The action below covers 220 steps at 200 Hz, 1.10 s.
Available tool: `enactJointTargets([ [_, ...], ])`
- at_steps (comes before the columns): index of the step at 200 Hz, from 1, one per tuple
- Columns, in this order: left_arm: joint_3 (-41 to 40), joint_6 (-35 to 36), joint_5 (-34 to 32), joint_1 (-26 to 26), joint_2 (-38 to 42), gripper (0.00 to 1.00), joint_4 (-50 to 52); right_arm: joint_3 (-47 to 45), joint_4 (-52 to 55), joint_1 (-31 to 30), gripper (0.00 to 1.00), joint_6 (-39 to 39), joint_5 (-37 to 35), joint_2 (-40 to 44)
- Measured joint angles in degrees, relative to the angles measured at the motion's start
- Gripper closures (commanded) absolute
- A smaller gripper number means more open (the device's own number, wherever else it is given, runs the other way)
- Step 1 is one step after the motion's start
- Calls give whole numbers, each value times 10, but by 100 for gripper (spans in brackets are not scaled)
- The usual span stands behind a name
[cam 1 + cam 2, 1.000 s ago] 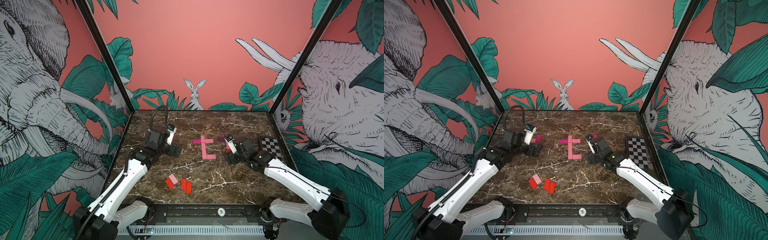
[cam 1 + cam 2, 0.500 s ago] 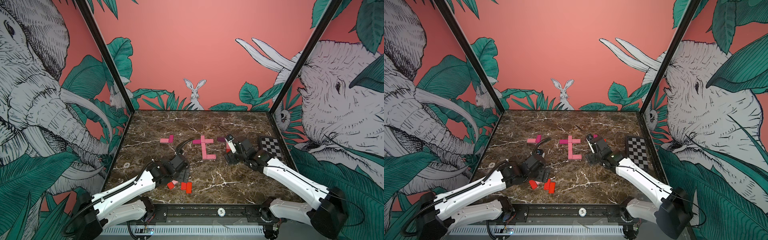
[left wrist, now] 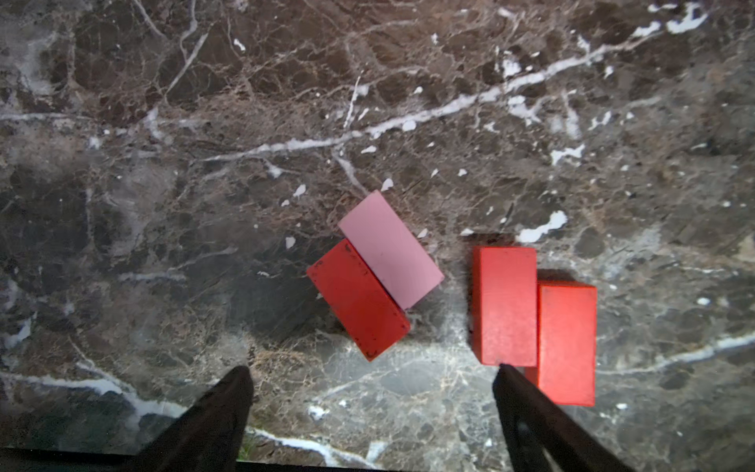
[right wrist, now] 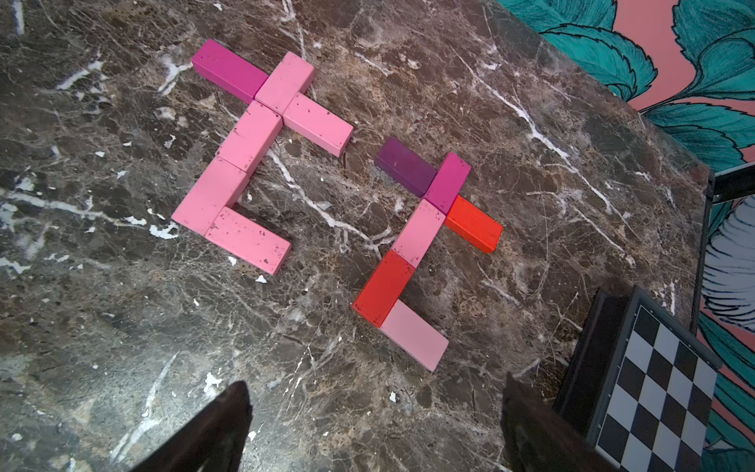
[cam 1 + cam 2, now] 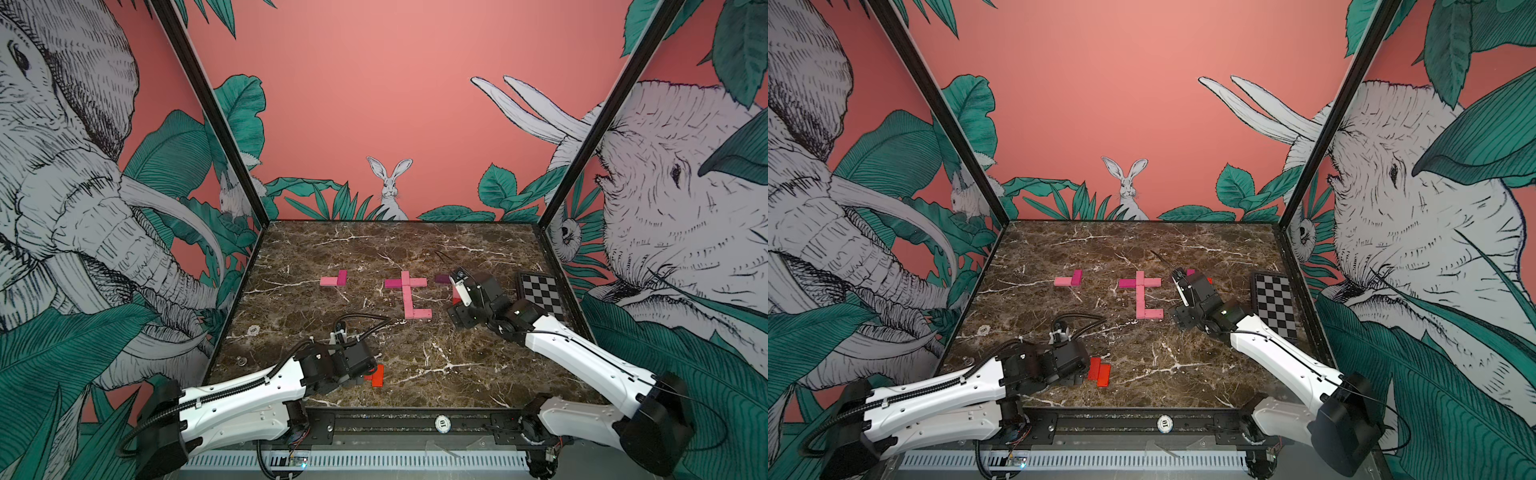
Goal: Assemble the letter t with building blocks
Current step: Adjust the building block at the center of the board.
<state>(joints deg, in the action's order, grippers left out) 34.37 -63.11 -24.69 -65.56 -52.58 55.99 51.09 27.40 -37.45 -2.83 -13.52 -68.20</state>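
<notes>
1. Building blocks (image 5: 1099, 371), near-left cluster of four, flat on the marble table (image 5: 419, 249): dark red block (image 3: 358, 299) and pale pink block (image 3: 390, 249) touch along their long sides; two red blocks (image 3: 504, 305) lie side by side, offset lengthwise, apart from that pair.
2. Left gripper (image 3: 371, 376) low over this cluster; claw spread, nothing between; one fingertip (image 3: 514, 392) sits at the end of a red block, contact can't be told.
3. Right gripper (image 4: 376, 388) mid-right, over the mixed t; claw spread wide, empty.
4. Pink t (image 5: 409, 295) mid-table: pink stem, pink foot turned right; crossbar magenta on the left, pink on the right; all pieces touching.
5. Mixed t (image 4: 421, 229) just right of the pink t, apart from it: dark purple and red arms, magenta top, pale pink then red stem, pale pink foot; mostly hidden under the right arm in both top views.
6. Far left: pink block (image 5: 328, 281) with magenta block (image 5: 342, 277) touching its right end, at right angles.
7. Checkerboard plate (image 5: 540, 293) at the right edge, apart from all blocks.
</notes>
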Motion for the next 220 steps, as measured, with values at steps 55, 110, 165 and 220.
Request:
enactJointTargets([
  [55, -52, -39, 5, 0, 49, 19, -1, 0, -2, 0, 7, 0, 0, -7],
  [110, -65, -39, 29, 0, -7, 22, -58, 0, -4, 0, 7, 0, 0, -16],
  [165, -103, -46, 52, 14, -37, 27, -119, 0, -6, 0, 7, 0, 0, -16],
  [220, -122, -15, 70, 75, -16, 30, -146, 0, -6, 1, 7, 0, 0, -16],
])
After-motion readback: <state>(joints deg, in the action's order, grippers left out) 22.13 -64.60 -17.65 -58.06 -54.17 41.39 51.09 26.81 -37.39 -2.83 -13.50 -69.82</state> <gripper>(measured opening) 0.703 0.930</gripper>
